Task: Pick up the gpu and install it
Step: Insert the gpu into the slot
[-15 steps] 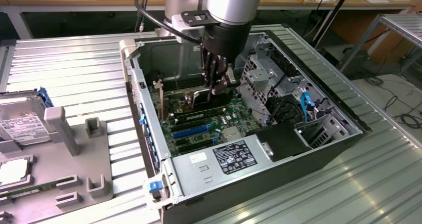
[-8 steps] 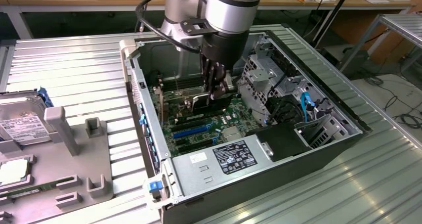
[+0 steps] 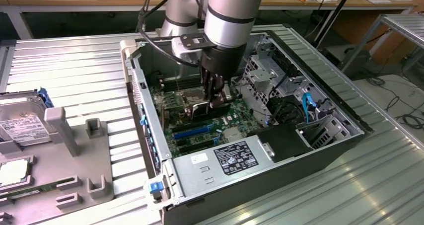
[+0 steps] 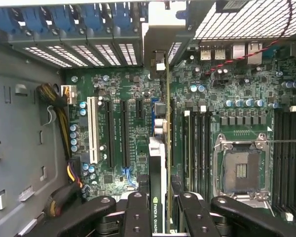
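Over the motherboard [image 4: 118, 89], fingers [image 4: 138, 217] clench the gpu [image 4: 158, 207] edge-on between them

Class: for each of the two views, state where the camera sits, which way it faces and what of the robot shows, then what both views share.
Exterior view: off the arm, high up, looking down into the open computer case; arm and gripper show.
Wrist view: on the wrist, facing the motherboard; gripper fingers clamp the gpu edge-on.
Shared: gripper, gpu, motherboard.
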